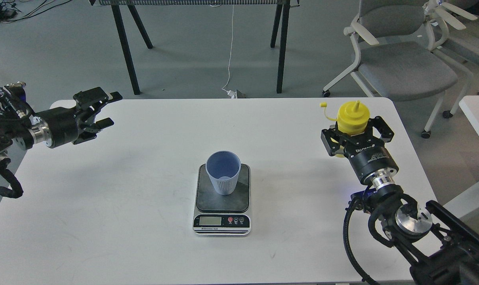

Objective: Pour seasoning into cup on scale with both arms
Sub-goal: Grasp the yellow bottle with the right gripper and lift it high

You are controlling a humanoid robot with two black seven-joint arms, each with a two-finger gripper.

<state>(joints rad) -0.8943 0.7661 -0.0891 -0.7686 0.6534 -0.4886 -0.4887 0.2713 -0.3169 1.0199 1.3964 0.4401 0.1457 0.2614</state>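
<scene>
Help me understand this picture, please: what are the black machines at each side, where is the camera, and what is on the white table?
The single picture comes from the robot's own head, looking forward and down at a white table. The two black machines are its arms. The left gripper hangs open and empty above the table's left side. The right gripper has its fingers around a yellow seasoning bottle, which stands upright with its small cap off the nozzle and dangling on a tether. In the middle sits a small kitchen scale, display toward the camera, with a light blue cup upright on its plate. Behind the table are grey office chairs.
</scene>
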